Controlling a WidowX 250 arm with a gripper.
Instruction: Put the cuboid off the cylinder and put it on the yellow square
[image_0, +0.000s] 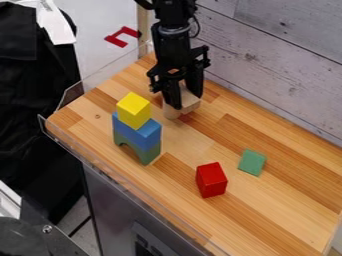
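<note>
The cuboid (192, 104) lies right at the lower end of the hand (186, 101), over the cylinder (170, 111); whether the hand pinches it, I cannot tell. The coming move likely lifts the cuboid off the cylinder; the yellow block (133, 110) is off the hand's side toward the view's left, atop the blue block (139, 134).

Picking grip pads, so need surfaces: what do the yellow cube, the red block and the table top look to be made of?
Yellow cube: likely painted wood, smooth, low sheen; crisp edges, even colour, though plastic is possible. Red block: same look, flat opaque faces; also probably painted wood. Table top: wood or a wood-look laminate, by the grained strips in varying tans.
</note>
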